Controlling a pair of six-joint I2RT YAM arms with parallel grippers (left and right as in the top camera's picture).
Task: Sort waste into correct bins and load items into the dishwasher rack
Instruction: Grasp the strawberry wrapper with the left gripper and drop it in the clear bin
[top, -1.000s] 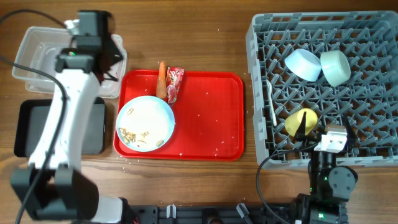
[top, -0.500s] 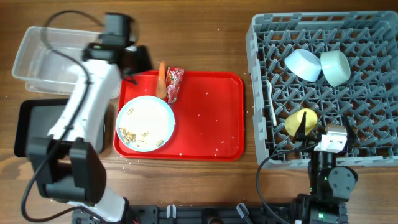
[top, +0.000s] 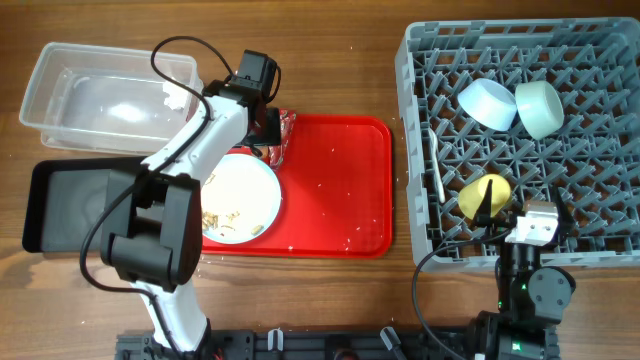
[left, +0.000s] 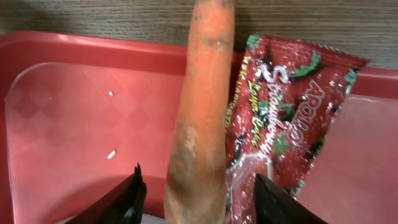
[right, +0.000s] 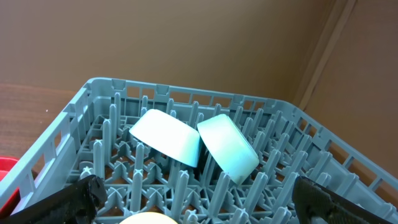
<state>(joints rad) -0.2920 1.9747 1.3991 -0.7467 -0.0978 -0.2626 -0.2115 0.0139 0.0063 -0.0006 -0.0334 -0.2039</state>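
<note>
On the wooden table sits a red tray. The carrot lies between the spread, empty fingers of the left gripper. Its long axis runs straight away from the wrist, the far end crossing the tray rim. The red wrapper touches its right side, seemingly partly inside the jaws. The right gripper hangs open above the dishwasher rack.
</note>
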